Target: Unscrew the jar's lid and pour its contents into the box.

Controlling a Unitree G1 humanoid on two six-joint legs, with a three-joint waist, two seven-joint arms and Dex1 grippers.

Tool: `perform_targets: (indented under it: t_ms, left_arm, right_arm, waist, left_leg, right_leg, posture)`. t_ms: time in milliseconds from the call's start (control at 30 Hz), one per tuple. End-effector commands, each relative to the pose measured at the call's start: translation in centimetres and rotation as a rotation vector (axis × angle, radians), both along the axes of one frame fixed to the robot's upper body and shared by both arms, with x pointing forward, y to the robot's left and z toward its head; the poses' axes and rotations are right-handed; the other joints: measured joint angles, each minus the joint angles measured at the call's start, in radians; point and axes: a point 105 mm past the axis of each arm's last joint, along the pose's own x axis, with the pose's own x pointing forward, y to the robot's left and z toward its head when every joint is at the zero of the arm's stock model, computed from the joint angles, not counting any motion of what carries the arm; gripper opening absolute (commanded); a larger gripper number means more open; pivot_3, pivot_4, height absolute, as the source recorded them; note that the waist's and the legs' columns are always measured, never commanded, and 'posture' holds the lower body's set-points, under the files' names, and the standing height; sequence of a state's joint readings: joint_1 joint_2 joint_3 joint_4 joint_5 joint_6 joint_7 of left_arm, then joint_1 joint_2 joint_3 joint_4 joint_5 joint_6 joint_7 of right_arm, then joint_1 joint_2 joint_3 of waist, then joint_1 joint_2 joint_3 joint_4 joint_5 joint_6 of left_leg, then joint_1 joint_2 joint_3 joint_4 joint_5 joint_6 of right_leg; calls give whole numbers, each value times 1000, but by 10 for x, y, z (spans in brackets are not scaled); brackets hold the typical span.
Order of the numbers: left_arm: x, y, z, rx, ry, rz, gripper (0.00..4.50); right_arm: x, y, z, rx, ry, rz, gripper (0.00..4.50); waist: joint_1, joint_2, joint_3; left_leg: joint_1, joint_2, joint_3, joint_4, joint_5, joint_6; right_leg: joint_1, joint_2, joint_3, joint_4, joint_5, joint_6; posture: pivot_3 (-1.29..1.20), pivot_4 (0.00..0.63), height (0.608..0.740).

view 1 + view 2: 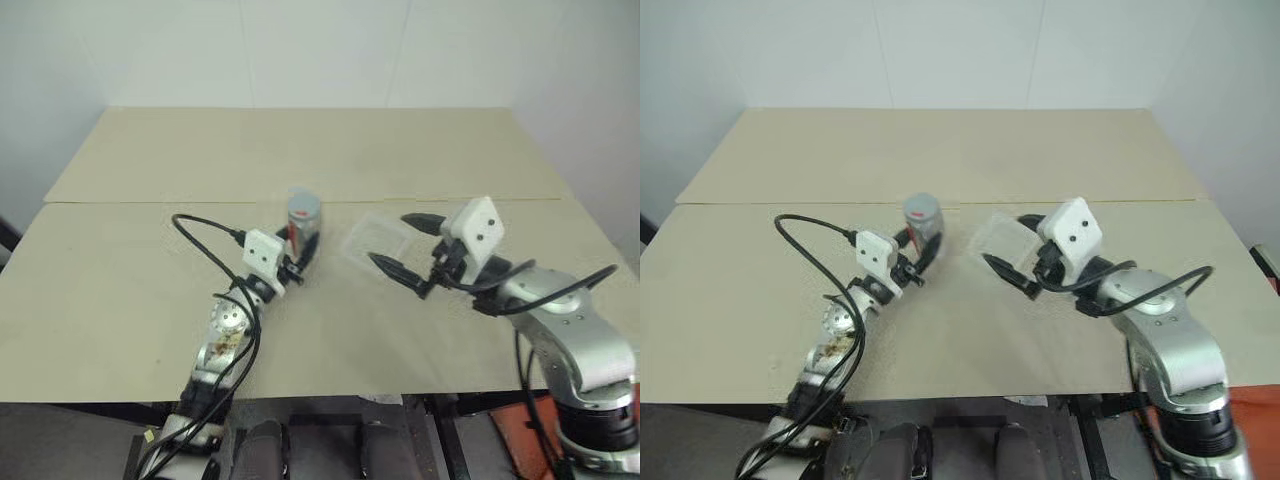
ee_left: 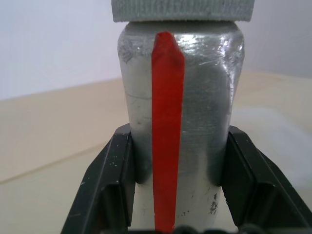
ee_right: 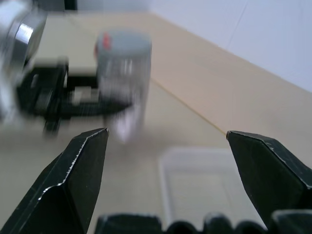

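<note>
Centrally in the left eye view, 1 jar is standing upright, silvery-grey with 1 red vertical stripe, and it is wearing 1 grey lid that is still sitting on its top. 2 grippers are showing. The left gripper, reaching up from the lower left of the frame, is clenching the jar low on its body; in the left wrist view its 2 black fingers are pressing against either side of the jar, the red stripe is facing the camera, and the ribbed edge of the lid is running along the top of the frame. The right gripper, coming in from the lower right, is hanging with its jaws spread wide and gripping nothing, its 2 fingers pointing toward the middle of the frame. Just beside those fingertips, right of centre, 1 clear plastic box is lying flat on the table, a short way to the right of the jar and apart from it. In the right wrist view the box is lying between the 2 spread fingers, with the jar blurred at upper left. The tabletop is beige, with 1 seam crossing it behind the jar.
</note>
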State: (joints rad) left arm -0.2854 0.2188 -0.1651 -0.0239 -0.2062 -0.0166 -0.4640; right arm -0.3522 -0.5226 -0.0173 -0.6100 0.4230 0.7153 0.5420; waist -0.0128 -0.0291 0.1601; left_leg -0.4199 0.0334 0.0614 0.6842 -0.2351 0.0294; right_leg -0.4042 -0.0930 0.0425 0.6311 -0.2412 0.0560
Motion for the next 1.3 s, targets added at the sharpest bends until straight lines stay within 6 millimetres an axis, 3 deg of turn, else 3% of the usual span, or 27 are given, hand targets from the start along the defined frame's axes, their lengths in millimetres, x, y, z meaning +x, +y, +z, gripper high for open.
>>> perform_targets:
  t_ms: [33, 300, 667, 1300]
  left_arm:
    - [-18, -10, 15, -2, -1, -101, 2046]
    - [-14, -19, 13, 7, 13, -81, 2046]
    - [-8, -19, 15, 21, -18, -72, 2046]
    - [-7, -22, 18, -12, -28, -63, 2046]
  right_arm:
    - [-9, 25, 13, 74, -38, 39, 4500]
    - [-5, 49, 17, 147, -54, 25, 4500]
    - [11, 52, 18, 193, -75, -80, 4500]
    - [12, 55, 9, 189, -50, -68, 4500]
  waist:
    - [2, 0, 0]
    - [3, 0, 0]
    - [1, 0, 0]
    - [1, 0, 0]
  left_leg:
    - [0, 0, 0, 0, 0, 0]
    - [0, 0, 0, 1, 0, 1]
    - [0, 0, 0, 0, 0, 1]
    - [-1, 0, 0, 0, 0, 1]
  right_leg:
    - [0, 0, 0, 0, 0, 0]
    - [0, 0, -1, 0, 0, 0]
    - [0, 0, -1, 0, 0, 0]
    - [0, 0, -1, 0, 0, 0]
  posture:
    - [0, 150, 740]
    - [0, 150, 740]
    - [0, 150, 740]
    - [0, 150, 740]
